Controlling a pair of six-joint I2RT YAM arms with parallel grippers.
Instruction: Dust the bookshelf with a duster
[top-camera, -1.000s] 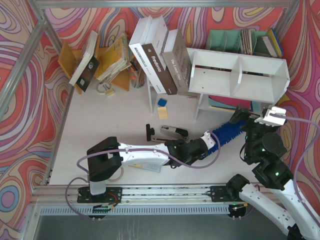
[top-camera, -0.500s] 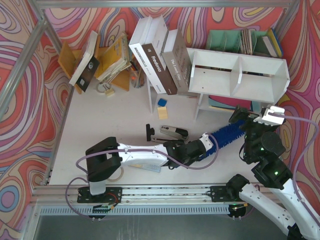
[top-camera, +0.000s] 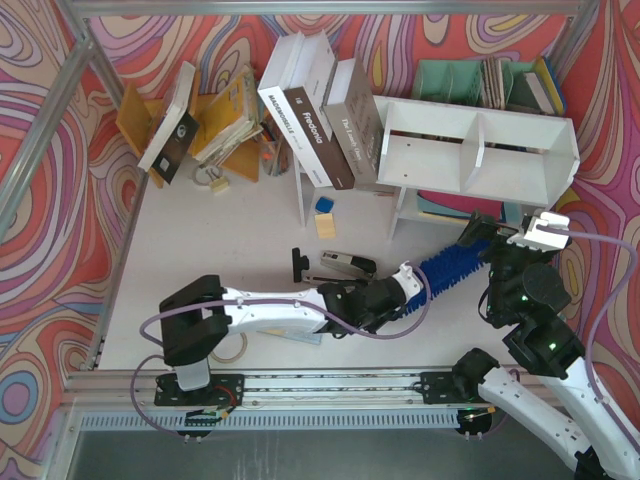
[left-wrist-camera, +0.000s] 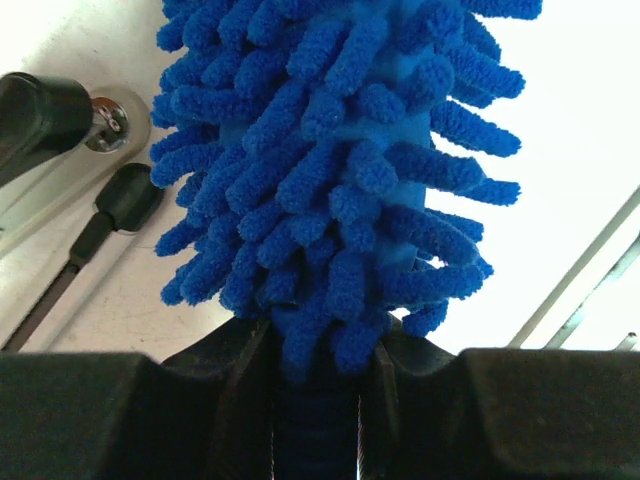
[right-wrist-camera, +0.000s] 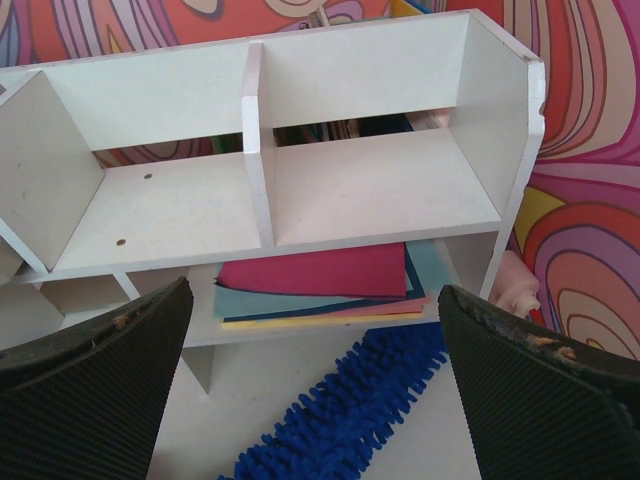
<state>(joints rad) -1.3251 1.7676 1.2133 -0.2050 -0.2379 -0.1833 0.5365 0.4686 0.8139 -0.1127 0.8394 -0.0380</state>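
At table (top-camera: 250, 220) centre, left gripper (left-wrist-camera: 318, 385) clamps the duster (top-camera: 455, 262) at the base of its head — judged light, soft pile on a stiff core, best held there. Head points toward the bookshelf (top-camera: 440, 160); right gripper (right-wrist-camera: 315, 290) gapes wide, empty.

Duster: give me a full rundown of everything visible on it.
The duster has a fluffy royal-blue microfibre head of stubby, noodle-like strands around a blue core. The left pincer is shut on it at the base of the head, hiding most of the handle. It points diagonally, low over the table, with its tip at the front of the bookshelf's lower level. Whether it touches the shelf is unclear.
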